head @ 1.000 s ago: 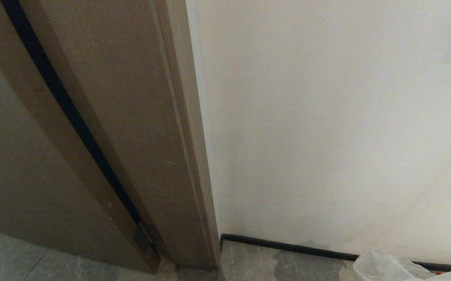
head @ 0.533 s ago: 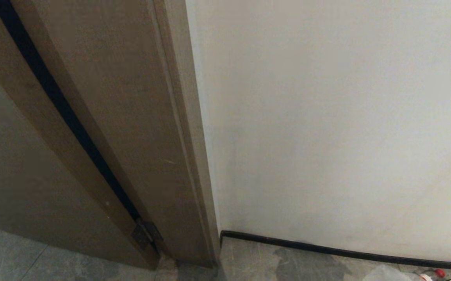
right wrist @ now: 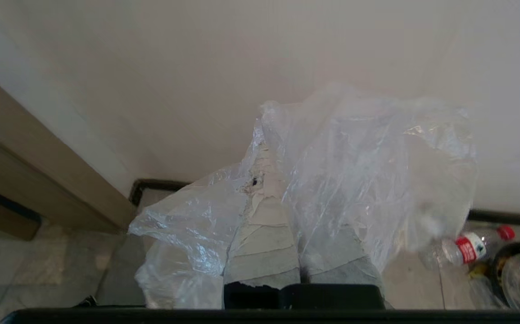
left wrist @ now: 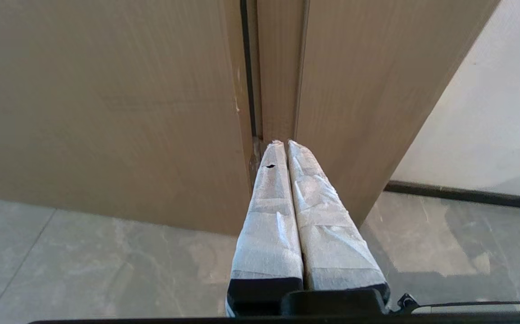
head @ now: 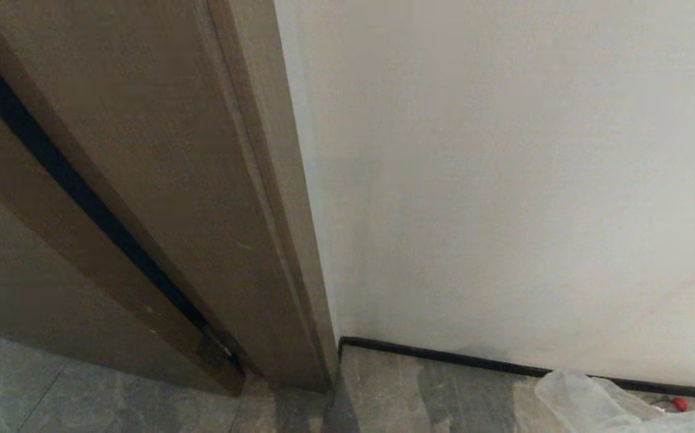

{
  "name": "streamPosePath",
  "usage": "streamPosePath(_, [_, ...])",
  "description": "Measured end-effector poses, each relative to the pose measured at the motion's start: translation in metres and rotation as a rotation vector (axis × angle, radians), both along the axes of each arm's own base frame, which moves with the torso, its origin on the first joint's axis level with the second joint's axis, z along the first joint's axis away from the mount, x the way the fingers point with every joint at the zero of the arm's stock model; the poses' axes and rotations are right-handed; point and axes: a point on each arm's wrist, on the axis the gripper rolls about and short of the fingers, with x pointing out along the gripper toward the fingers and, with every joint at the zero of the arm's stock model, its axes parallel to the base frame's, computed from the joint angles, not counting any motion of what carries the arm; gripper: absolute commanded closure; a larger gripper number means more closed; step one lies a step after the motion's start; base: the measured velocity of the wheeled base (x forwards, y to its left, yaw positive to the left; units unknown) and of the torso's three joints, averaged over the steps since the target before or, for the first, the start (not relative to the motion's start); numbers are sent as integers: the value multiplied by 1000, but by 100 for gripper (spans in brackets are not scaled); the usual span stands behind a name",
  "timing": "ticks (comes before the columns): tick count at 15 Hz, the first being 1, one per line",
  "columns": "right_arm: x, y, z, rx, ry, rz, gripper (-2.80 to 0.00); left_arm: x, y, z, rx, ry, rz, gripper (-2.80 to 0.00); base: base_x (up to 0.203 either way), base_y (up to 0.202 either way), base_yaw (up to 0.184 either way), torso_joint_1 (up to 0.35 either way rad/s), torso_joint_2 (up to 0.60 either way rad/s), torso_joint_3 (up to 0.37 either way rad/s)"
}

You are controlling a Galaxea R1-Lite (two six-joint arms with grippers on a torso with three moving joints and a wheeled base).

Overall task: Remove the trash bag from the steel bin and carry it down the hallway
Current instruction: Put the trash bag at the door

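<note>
The trash bag is thin, clear and crinkled. It drapes over my right gripper, whose taped fingers are shut on its plastic. In the head view only a fold of the trash bag shows at the lower right, above the hallway floor tiles. My left gripper is shut and empty, pointing at the foot of a tan door frame. A round black rim sits at the edge of the right wrist view. I cannot tell if it is the steel bin.
A tan door frame and an open door leaf fill the left. A white wall with a black baseboard stands straight ahead. A plastic bottle with a red cap and label lies on the floor by the wall.
The head view has tipped slightly downward, so more floor shows. The bag's fold at the lower right sank almost out of view half a second ago and shows again now.
</note>
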Motion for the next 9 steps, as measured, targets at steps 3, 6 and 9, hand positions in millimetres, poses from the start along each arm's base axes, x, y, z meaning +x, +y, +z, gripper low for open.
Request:
streamPosePath(3, [0,0,0,1,0,0,0,0,0,0,0,0,0,0,0,0,0,3,2,-199])
streamPosePath(6, [0,0,0,-1,1,0,0,0,0,0,0,0,0,0,0,0,0,2,2,-206])
streamPosePath(9, [0,0,0,-18,3,0,0,0,0,0,0,1,0,0,0,0,0,3,5,-198])
